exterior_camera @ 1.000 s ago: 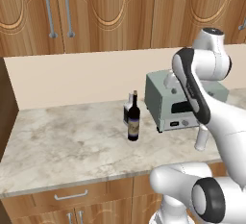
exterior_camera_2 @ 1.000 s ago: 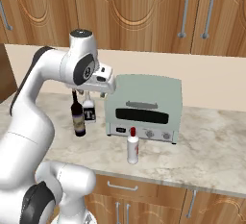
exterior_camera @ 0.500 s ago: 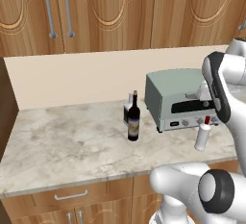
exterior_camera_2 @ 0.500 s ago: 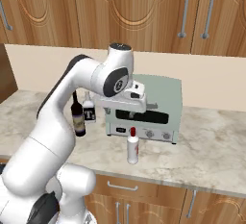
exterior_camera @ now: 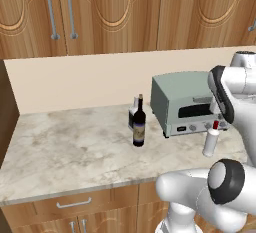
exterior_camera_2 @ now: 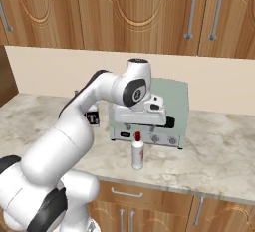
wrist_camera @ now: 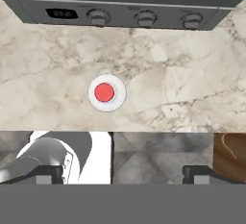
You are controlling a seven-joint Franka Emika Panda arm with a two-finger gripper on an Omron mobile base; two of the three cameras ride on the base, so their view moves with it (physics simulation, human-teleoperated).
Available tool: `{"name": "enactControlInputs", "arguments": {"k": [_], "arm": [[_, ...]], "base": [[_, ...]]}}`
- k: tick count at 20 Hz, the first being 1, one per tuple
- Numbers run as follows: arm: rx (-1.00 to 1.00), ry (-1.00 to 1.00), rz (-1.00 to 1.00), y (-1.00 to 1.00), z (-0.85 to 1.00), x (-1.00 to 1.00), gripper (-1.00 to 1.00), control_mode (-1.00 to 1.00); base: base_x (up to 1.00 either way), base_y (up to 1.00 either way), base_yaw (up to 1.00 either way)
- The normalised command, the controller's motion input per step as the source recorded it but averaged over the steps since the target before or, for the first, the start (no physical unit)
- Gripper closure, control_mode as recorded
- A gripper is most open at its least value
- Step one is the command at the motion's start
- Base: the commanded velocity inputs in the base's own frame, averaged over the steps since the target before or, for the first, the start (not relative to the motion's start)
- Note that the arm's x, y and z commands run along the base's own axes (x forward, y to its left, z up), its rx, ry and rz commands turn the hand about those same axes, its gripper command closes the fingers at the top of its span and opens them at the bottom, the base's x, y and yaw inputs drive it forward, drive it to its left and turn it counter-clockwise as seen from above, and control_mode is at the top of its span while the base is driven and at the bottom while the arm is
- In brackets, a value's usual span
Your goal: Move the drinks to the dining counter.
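Above the marble worktop (wrist_camera: 192,88), hand (wrist_camera: 123,172) spread wide, apparently over the small white bottle (wrist_camera: 106,92), upright before the toaster oven (wrist_camera: 134,6)

the white arm arches forward from the base, wrist bent downward, hand pointing straight down; the gripper (wrist_camera: 123,172) hangs wide open, holding nothing.
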Motion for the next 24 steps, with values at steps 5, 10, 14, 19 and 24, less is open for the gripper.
{"name": "enactControlInputs", "arguments": {"k": [5, 10, 14, 19, 24], "arm": [[0.00, 0.06, 0.00, 0.04, -0.23, 0.70, -1.00, -1.00], [0.00, 0.08, 0.00, 0.08, -0.12, 0.64, -1.00, -1.00], [0.06, 0.03, 0.00, -0.01, -0.23, 0.33, -1.00, -1.00], [0.11, 0.00, -0.01, -0.07, -0.39, 0.07, -1.00, -1.00], [0.03, 0.00, -0.03, -0.07, -0.27, 0.00, -1.00, -1.00]], "base": [[0.00, 0.00, 0.00], [0.00, 0.00, 0.00], [0.00, 0.00, 0.00], [0.00, 0.00, 0.00], [0.00, 0.00, 0.00]]}}
